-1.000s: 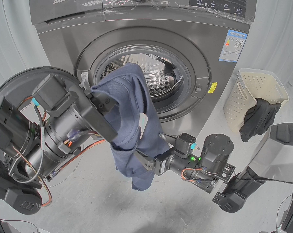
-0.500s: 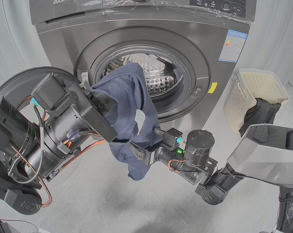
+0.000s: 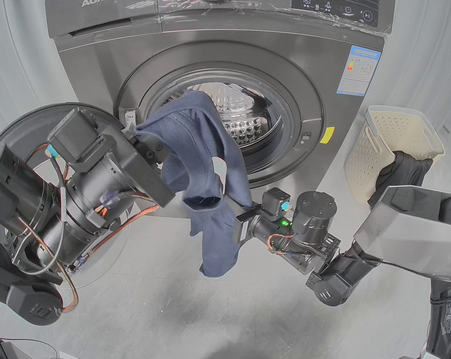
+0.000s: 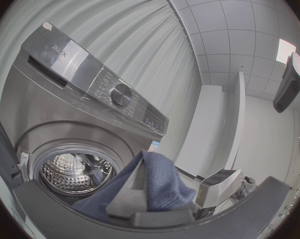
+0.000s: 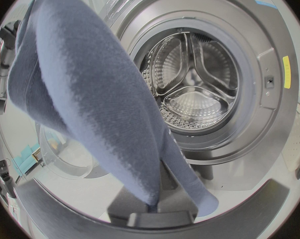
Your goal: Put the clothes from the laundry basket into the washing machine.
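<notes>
The left gripper (image 3: 141, 134) and right gripper (image 5: 153, 199) each pinched the navy blue cloth garment (image 3: 205, 140), which hung before the open mouth of the grey metal washing machine (image 3: 305, 71). Its dangling tail needed lifting over the lip first.

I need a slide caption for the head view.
Left gripper and right gripper hold a navy garment before the open washing machine; the laundry basket holds dark clothing.

A pale pleated curtain (image 3: 16, 51) hangs along the far side and round to the left and right, a smooth grey floor (image 3: 160, 305) spreads across the near part, and overhead a tiled ceiling (image 4: 229, 27) carries a lit panel (image 4: 286, 50) above a white wall (image 4: 272, 133).
</notes>
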### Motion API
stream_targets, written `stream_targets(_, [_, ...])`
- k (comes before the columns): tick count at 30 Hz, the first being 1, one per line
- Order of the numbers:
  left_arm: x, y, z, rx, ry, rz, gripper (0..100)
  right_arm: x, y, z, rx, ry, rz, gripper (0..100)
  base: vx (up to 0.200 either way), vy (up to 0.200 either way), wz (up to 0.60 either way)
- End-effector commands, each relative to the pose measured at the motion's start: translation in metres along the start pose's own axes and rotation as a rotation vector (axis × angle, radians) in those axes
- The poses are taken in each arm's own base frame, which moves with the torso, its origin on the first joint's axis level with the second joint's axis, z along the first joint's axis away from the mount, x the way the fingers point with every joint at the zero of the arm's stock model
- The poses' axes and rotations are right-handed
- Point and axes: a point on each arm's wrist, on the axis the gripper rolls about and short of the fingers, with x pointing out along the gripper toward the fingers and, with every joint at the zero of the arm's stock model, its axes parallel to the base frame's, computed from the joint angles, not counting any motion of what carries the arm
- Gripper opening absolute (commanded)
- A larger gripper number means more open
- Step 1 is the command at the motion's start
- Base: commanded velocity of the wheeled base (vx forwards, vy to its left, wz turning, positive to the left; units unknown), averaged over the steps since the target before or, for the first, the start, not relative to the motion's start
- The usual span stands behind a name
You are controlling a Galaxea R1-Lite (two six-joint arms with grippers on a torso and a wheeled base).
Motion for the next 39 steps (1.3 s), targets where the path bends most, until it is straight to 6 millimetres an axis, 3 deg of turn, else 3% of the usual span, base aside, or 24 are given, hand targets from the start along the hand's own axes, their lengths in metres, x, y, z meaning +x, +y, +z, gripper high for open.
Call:
stream_targets(1, [-0.003,0.024,-0.004,0.032,0.026,0.088,0,-0.025,-0.015,0.031,0.002,-0.038,-0.039,0,0.000,0.000,0.00])
stream_targets(9, [-0.013,0.038,-0.033,0.026,0.138,0.148,0,-0.082,-0.026,0.062,0.049,-0.073,-0.119,0,0.000,0.000,0.00])
stream_targets(13, [-0.025,0.037,-0.047,0.013,0.206,0.158,0,-0.099,-0.024,0.076,0.101,-0.128,-0.115,0,0.000,0.000,0.00])
stream_targets(19, [-0.035,0.038,-0.057,0.002,0.264,0.174,0,-0.100,-0.021,0.088,0.101,-0.174,-0.128,0,0.000,0.000,0.00])
stream_targets(28, [-0.056,0.042,-0.097,0.041,0.449,0.186,0,-0.108,-0.018,0.101,0.106,-0.213,-0.117,0,0.000,0.000,0.00])
stream_targets(39, [-0.057,0.044,-0.097,0.058,0.451,0.193,0,-0.109,-0.017,0.096,0.113,-0.194,-0.115,0,0.000,0.000,0.00])
